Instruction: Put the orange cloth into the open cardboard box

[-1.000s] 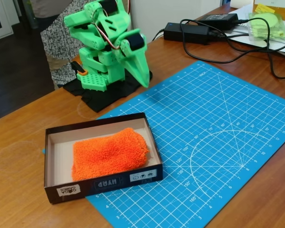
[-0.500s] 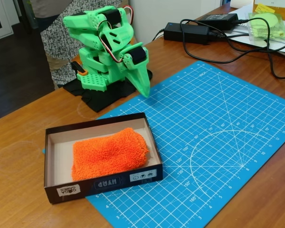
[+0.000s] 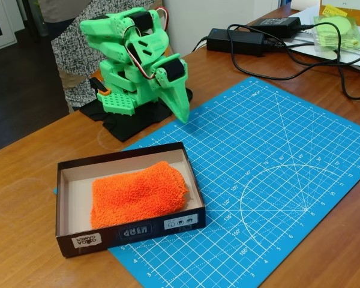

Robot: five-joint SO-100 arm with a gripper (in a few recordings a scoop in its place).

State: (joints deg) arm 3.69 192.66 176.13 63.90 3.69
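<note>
The orange cloth (image 3: 138, 194) lies flat inside the open cardboard box (image 3: 68, 192), a shallow black tray with a beige inside at the front left of the fixed view. The green arm is folded up behind the box. Its gripper (image 3: 182, 115) points down with its tip just above the back left edge of the blue mat, well apart from the box. The jaws are shut with nothing between them.
A blue cutting mat (image 3: 270, 168) covers the middle of the wooden table. Black power bricks (image 3: 235, 41) and cables (image 3: 312, 66) lie at the back, beside a pale green item in a clear bag (image 3: 339, 30). A person (image 3: 69, 54) stands behind the arm.
The arm has folded lower, and the gripper tip came down toward the mat edge. Since half a second ago nothing has moved. The cloth stays in the box.
</note>
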